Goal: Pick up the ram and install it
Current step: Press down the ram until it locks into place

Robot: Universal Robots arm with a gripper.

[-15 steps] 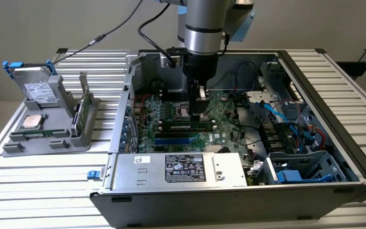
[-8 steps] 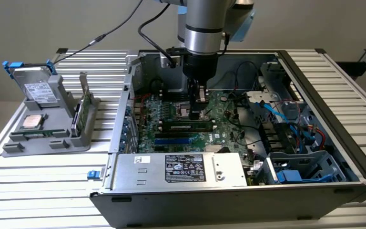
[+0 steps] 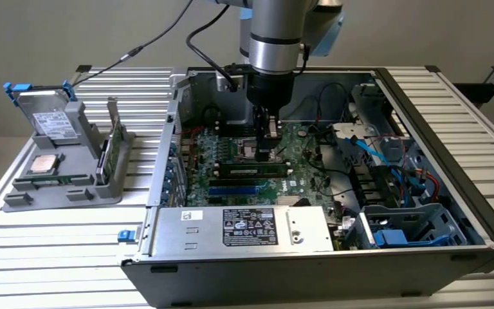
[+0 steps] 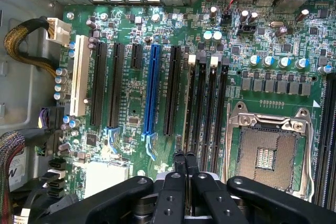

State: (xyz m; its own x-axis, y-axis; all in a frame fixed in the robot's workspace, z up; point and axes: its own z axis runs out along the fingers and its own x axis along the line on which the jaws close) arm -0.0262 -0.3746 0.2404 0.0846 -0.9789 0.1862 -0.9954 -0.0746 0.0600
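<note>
Since the fingers (image 4: 178, 162) are pressed together with nothing visible between them, I record the gripper (image 4: 184, 156) as carrying nothing. It hangs inside the open computer case (image 3: 316, 277), low over the motherboard (image 4: 131, 103), its tips just short of the near ends of the four black memory slots (image 4: 207, 108). The empty processor socket (image 4: 268, 150) lies just beside those slots, within the case.

As far as I can judge, the ram (image 3: 110, 154) is the slim green board standing on edge in a memory slot, inside the case, right by the gripper. Standing upright there, it offers its long top edge for a pinch.

One slot is occupied, so I judge the ram placed, at most still to be pressed down. Why the fingers are closed over the slots, I cannot establish.
</note>
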